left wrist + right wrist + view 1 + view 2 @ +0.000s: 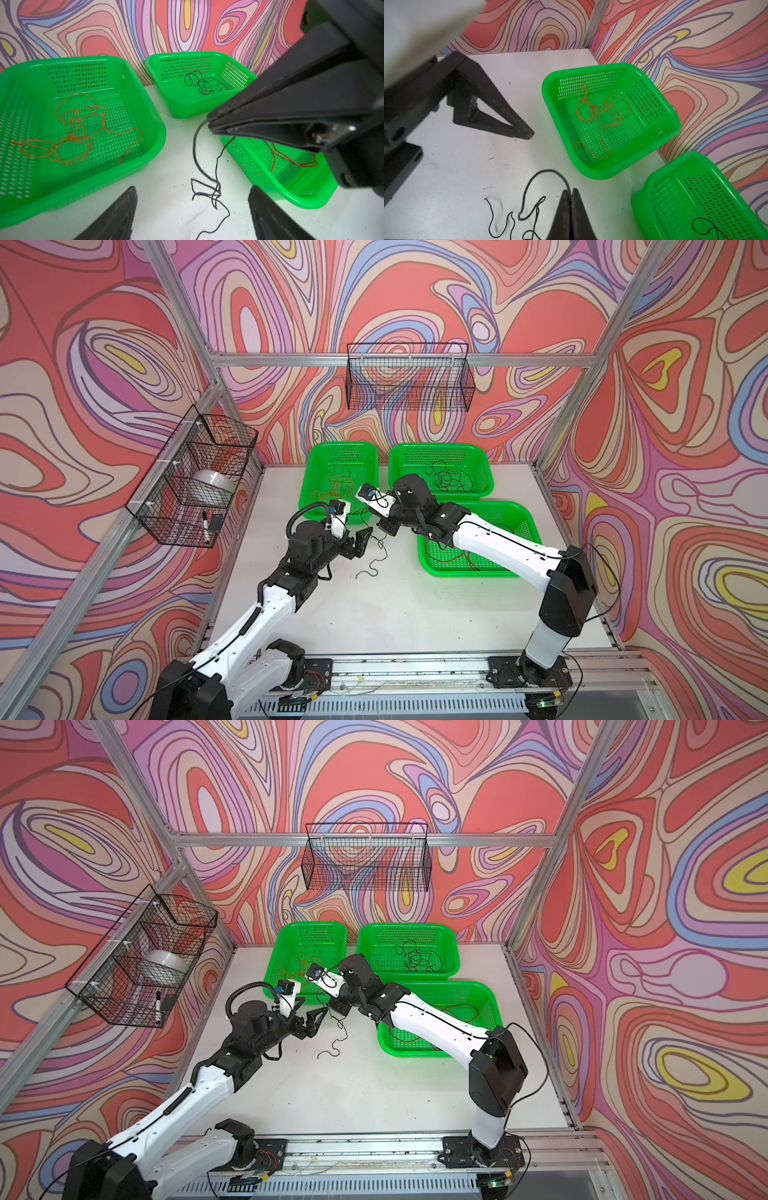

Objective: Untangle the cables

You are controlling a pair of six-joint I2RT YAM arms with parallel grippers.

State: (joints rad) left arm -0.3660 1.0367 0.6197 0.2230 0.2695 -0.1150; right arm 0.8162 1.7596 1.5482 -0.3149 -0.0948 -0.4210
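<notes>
My right gripper [570,192] is shut on a thin black cable [529,185] and holds it above the white table. The cable hangs down in loops [374,556] and its lower end curls on the table. My left gripper [192,209] is open, just left of the hanging cable [195,149], with nothing between its fingers. In both top views the two grippers [380,526] [368,537] stand close together at the table's middle. Orange cables [76,133] lie in the back left green basket [316,456], black cables [204,83] in the back right one [482,472], and dark red cables [291,160] in the near right one [528,518].
A black wire basket [195,477] on the left wall holds a white roll and a marker. Another wire basket [409,377] hangs on the back wall. The three green baskets crowd the table's back and right side. Aluminium frame posts stand at the corners.
</notes>
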